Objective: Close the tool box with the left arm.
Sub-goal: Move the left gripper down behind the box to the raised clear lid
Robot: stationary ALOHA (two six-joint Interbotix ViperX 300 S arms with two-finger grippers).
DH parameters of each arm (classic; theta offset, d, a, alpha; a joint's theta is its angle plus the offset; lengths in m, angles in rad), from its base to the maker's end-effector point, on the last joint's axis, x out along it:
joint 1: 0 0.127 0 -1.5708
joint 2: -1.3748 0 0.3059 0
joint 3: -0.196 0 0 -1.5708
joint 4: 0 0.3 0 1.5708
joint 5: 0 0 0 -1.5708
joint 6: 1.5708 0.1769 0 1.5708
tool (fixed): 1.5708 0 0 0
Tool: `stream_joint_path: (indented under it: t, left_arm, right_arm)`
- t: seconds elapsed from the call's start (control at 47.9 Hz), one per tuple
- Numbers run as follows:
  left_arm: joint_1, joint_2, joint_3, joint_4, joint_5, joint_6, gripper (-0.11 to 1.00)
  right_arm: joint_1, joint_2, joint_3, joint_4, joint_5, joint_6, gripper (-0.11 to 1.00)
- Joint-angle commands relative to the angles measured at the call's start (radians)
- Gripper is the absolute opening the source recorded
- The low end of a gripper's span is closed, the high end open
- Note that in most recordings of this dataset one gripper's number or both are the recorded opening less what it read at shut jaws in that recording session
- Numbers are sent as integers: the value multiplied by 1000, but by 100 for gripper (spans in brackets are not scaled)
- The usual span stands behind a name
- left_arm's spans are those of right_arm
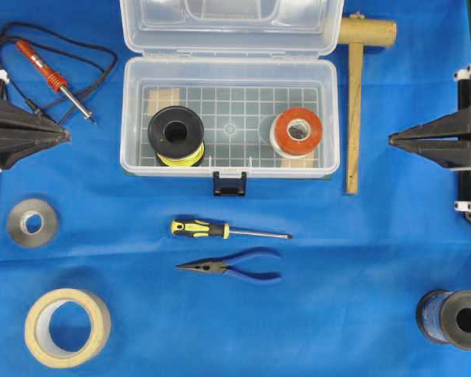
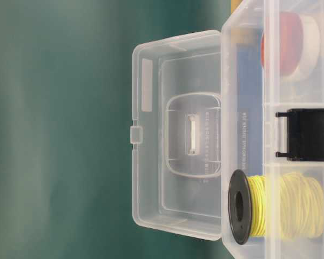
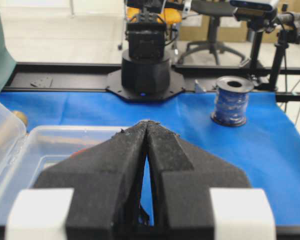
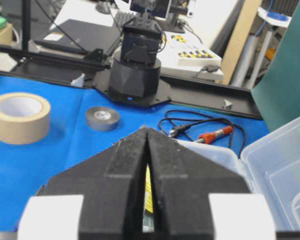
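Two arms sit parked at the table's edges, neither touching anything. At far left the left gripper (image 1: pixel 63 135) points inward with its jaws pressed together, holding nothing; a soldering iron (image 1: pixel 56 79) lies just beyond it, with a grey tape roll (image 1: pixel 32 222) and a masking tape roll (image 1: pixel 67 327) nearer the front.

In the middle, toward the back of the blue cloth, stands the tool box (image 1: pixel 229 166), lid (image 1: pixel 229 27) thrown back. It is clear plastic with a gridded floor and a dark latch (image 1: pixel 229 184) at the front. Inside rest a yellow wire spool (image 1: pixel 177 135) and a red-and-white spool (image 1: pixel 297 132).

The risk, as I judge it: the lid stands up, leaning back, behind the base, so a pointed gripper may slip off its smooth edge, or push the light box backward instead of swinging the lid. The spools could also stop it shutting.

At right, the right gripper (image 1: pixel 394 140) is likewise closed and empty.
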Motion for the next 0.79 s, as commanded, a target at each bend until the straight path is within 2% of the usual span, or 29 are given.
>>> stream_joint_path:
  t: [0.0, 0.209, 0.543, 0.647, 0.773]
  left_arm:
    - [6, 14, -25, -28, -14, 9, 0]
    - [67, 25, -66, -32, -44, 9, 0]
    - [328, 176, -190, -31, -29, 26, 2]
    - [394, 249, -247, -31, -6, 40, 23]
    - [457, 344, -325, -31, -2, 46, 61]
  right_arm:
    - [-8, 2, -38, 0, -5, -15, 0]
    - [-26, 21, -54, -6, 9, -18, 0]
    - [-40, 43, -52, -5, 17, -20, 0]
    - [-46, 48, -51, -6, 21, -20, 0]
    - [-49, 54, -49, -6, 26, -20, 0]
